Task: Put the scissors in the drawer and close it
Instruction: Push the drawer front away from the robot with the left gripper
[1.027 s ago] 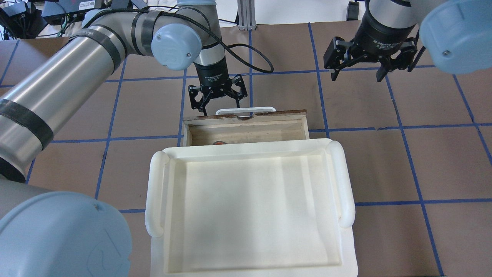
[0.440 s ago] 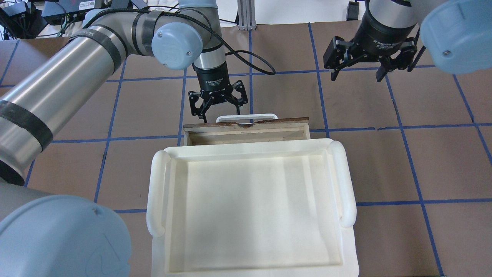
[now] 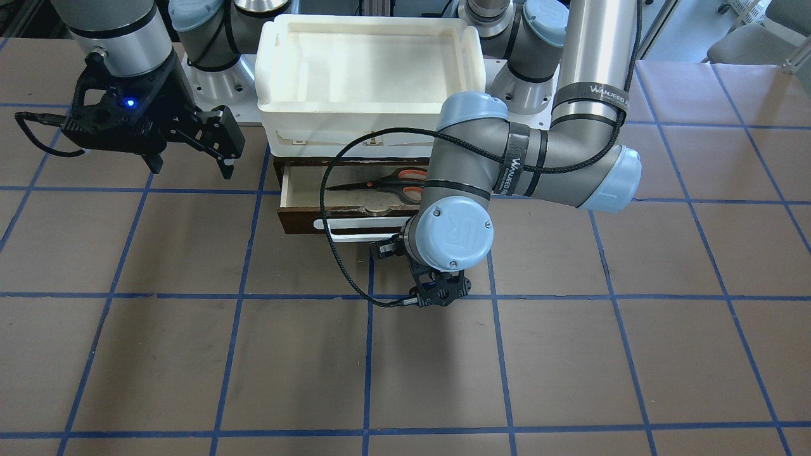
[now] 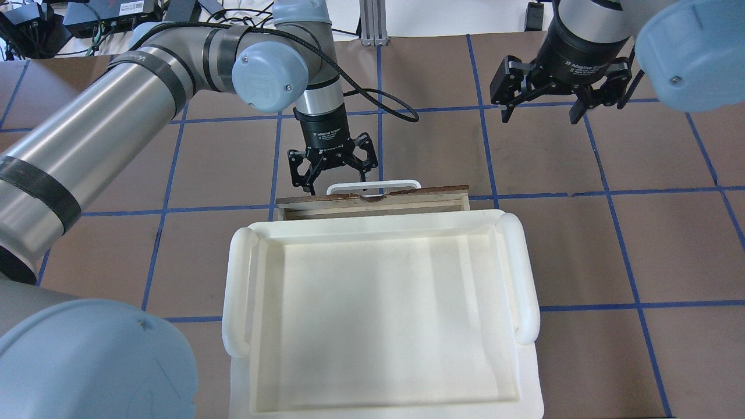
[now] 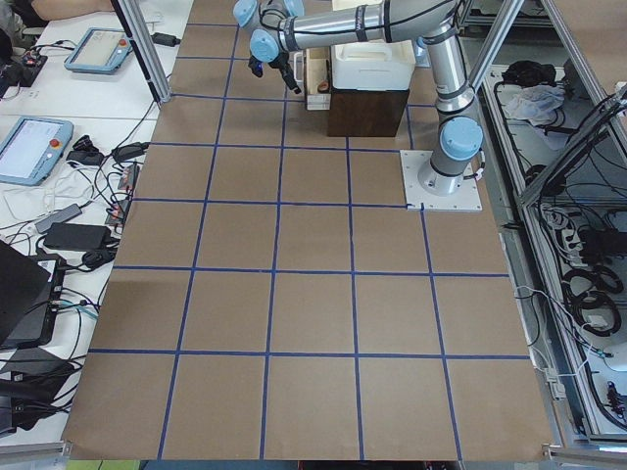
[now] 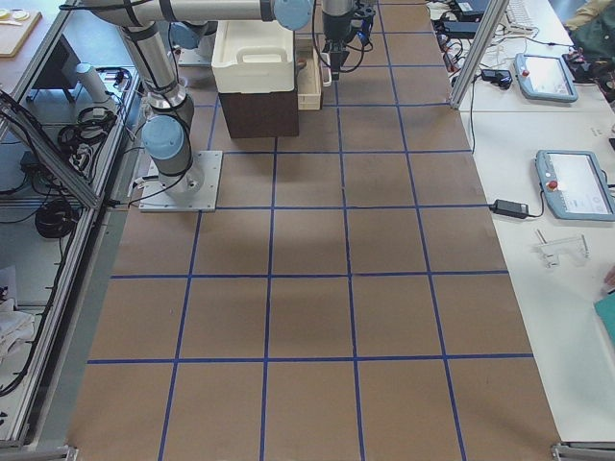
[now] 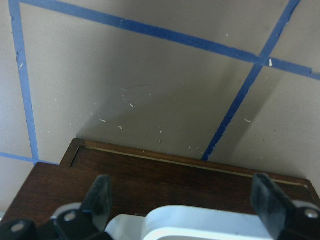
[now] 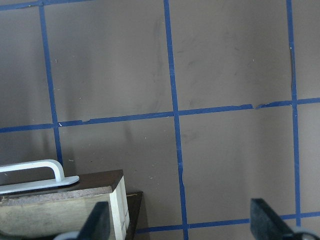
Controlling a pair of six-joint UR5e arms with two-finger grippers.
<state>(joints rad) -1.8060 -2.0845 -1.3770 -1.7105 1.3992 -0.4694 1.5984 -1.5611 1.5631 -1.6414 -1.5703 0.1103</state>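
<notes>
The scissors (image 3: 380,185) lie inside the drawer (image 3: 303,223), blades pointing to the front view's left; the overhead view hides them. The drawer stands partly open under the white tray, and its dark front (image 4: 407,192) and white bar handle (image 4: 372,185) show in the overhead view. My left gripper (image 4: 336,181) is open and empty, right at the drawer front. In its wrist view its fingers (image 7: 100,192) straddle the handle (image 7: 200,222). I cannot tell whether it touches the drawer. My right gripper (image 4: 541,112) is open and empty, off to the drawer's right above the table.
A white foam-like tray (image 4: 233,279) sits on top of the dark brown cabinet (image 6: 259,110) that holds the drawer. The brown table has blue tape lines (image 4: 605,192). The left arm's black cable (image 3: 329,253) loops in front of the drawer.
The drawer has slid inward and shows less of its interior in the overhead view. My left gripper has moved with its front toward the cabinet. The right gripper has not moved.
</notes>
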